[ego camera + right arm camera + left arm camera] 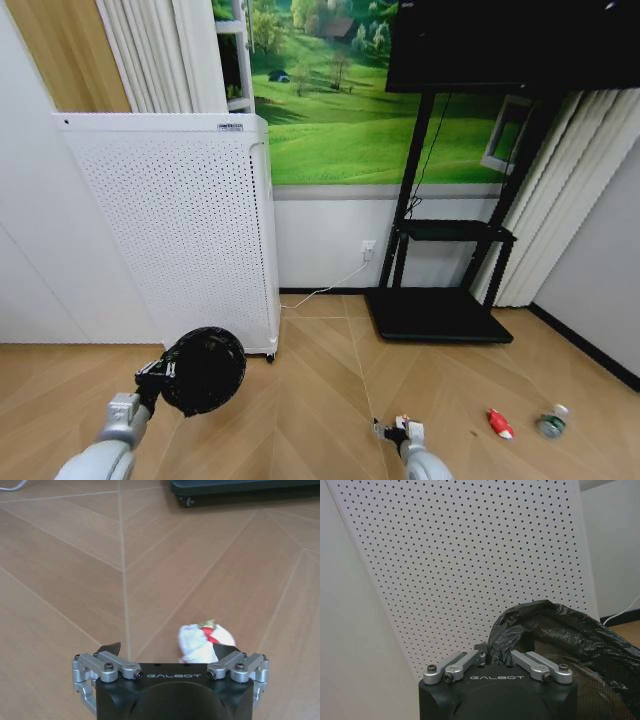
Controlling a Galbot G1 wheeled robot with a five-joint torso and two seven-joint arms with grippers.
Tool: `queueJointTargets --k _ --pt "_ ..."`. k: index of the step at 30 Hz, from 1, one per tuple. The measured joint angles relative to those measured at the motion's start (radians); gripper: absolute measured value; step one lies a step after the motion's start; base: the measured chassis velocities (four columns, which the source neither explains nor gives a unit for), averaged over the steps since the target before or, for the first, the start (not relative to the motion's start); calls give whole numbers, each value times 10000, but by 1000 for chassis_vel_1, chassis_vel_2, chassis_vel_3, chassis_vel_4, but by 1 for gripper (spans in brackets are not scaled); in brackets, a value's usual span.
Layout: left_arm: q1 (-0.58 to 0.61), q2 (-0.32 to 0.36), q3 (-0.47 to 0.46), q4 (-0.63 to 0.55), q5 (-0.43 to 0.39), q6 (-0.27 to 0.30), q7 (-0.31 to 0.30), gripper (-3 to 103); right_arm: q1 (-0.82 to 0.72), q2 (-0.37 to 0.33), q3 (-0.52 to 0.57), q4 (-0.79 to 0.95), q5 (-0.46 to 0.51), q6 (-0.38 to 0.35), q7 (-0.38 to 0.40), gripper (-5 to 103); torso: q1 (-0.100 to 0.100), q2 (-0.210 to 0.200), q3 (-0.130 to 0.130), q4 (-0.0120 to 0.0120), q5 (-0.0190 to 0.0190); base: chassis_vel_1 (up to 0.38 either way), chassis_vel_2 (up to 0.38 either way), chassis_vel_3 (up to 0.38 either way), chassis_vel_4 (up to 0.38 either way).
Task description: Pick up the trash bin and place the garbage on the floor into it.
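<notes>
My left gripper (pixel 157 378) is shut on the rim of the trash bin (pixel 205 369), a small black round bin lined with a black bag, and holds it off the floor at the lower left. In the left wrist view the left gripper (pixel 496 656) pinches the bag-covered bin rim (pixel 555 630). Low over the floor, my right gripper (pixel 394 431) is open just short of a crumpled red-and-white piece of garbage (pixel 202 642), which lies beyond the fingers, partly behind the right fingertip (pixel 224 651). A red piece (pixel 499 423) and a small greenish-clear bottle (pixel 551 421) lie on the floor further right.
A tall white perforated appliance (pixel 180 230) stands right behind the bin against the wall. A black TV stand (pixel 440 312) on a wheeled base is at the back, with a white cable (pixel 330 285) along the wall. Wooden floor (pixel 310 400) lies open between the arms.
</notes>
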Motion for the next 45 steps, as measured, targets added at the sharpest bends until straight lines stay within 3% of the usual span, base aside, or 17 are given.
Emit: queueJointTargets --k 13,24,44,45 --pt "40 21 52 2 14 -74 22 7 -85 -27 617 -59 -141 -21 117 100 0 0 0 0 -1 0 0 0 0" --pt "-124 94 262 213 71 -119 29 7 795 829 431 -1597 -625 108 76 100 1 -1 0 0 2 0 0 0 0" --pt "-527 64 679 618 161 -119 41 7 930 738 594 -2382 -1266 327 -222 100 0 0 0 1 1 0 0 0 0" --pt "-515 63 674 623 161 -132 42 7 921 751 580 -2382 -1326 328 -270 96 0 0 0 1 2 0 0 0 0"
